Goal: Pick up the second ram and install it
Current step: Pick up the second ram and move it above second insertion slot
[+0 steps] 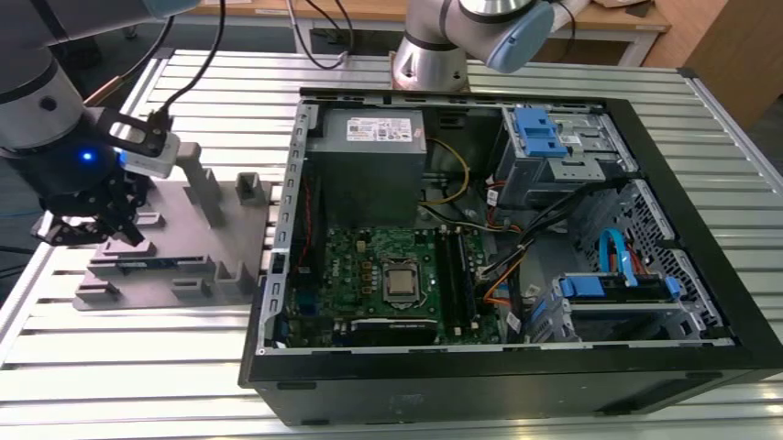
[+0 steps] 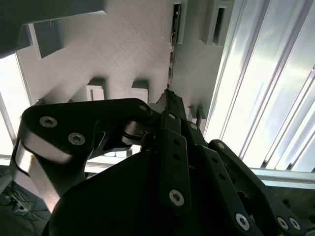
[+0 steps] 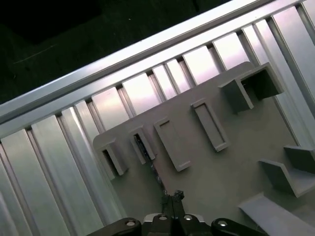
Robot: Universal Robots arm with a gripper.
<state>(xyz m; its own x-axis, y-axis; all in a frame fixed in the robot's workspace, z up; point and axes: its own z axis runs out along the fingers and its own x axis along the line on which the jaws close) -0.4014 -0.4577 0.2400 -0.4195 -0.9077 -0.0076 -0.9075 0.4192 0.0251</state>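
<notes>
My arm [image 1: 43, 110] reaches down at the exterior view's left, wrist turned toward the table. My gripper [image 1: 119, 231] hangs low, its dark fingers [image 2: 174, 147] closed together, tips pinching nothing.

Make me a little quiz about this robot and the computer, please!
1. True or false: the gripper hangs over the grey tray, outside the computer case.
2. Where is the second ram? A) in a slot of the grey tray B) inside the computer case C) on top of the computer case
3. Fill in: in the exterior view, the grey tray sits on the computer case's ___ side.
Key: 1 true; 2 A; 3 left.
</notes>
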